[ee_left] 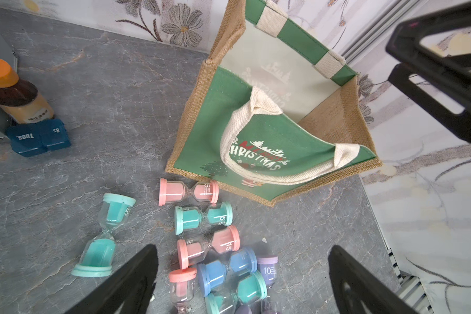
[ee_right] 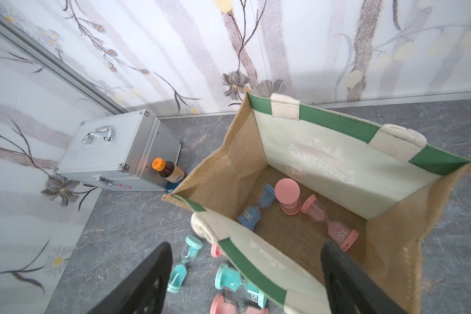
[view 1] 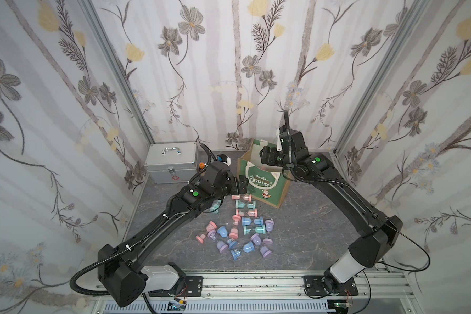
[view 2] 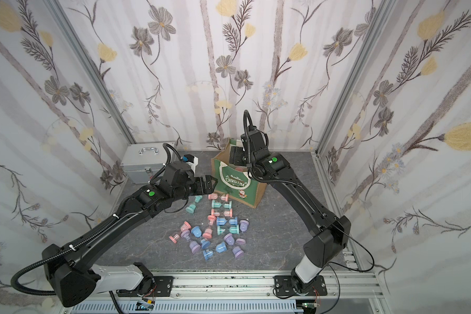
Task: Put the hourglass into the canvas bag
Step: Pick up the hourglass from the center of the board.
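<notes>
The pink hourglass [ee_right: 287, 195] stands inside the bag [ee_right: 324, 163], under the right gripper [ee_right: 245, 252]; its jaws are spread, holding nothing. The left gripper [ee_left: 242, 248] is spread wide too, empty.

Canvas bag [view 1: 276, 190], interior: largely screened by right gripper [view 1: 267, 159], both top views. Teal hourglass [view 1: 214, 207], ten o'clock of hourglass pile [view 1: 233, 233]: half under left arm [view 1: 158, 233] in a top view. Blue pill box [ee_right: 171, 187]: left of bag.
</notes>
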